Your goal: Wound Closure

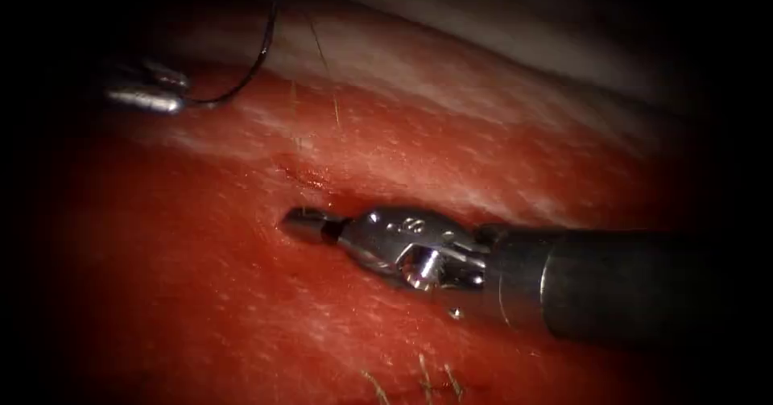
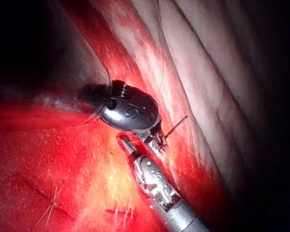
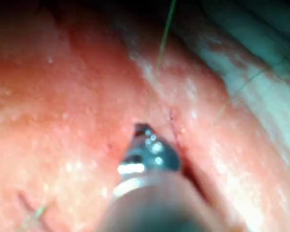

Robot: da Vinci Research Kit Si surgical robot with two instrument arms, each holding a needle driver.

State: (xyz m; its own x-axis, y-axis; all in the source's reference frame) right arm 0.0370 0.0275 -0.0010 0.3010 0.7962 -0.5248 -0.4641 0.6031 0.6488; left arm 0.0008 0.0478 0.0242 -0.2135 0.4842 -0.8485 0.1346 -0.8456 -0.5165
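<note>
Left tool: my left tool (image 1: 179,99) sits at the far upper left of the endoscope view, well apart from the cut. Its jaws are closed on the needle.
Grip point: near one end of the curve, as far as I can tell; the exact spot is too dim to pin down.
Needle: the curved needle (image 1: 259,55) is out of the tissue, held above it. From my jaws it sweeps right, then arcs upward, its free end pointing toward the top of the endoscope view. Its long axis runs from lower left to upper right.
Right tool: my right tool (image 1: 308,223) comes in from the right, its shaft lying nearly level across the tissue (image 1: 201,292). The tip points left and rests at the cut (image 1: 310,181). The jaws look closed on the thread.
Right tool, wrist view: the tip (image 3: 144,129) lies just beside the cut's dark line.
Thread: a thin strand (image 1: 322,59) crosses the pale tissue above the cut, running steeply up.
Left wrist view: the thread (image 2: 106,79) curves past my left tool's wrist (image 2: 130,112).
</note>
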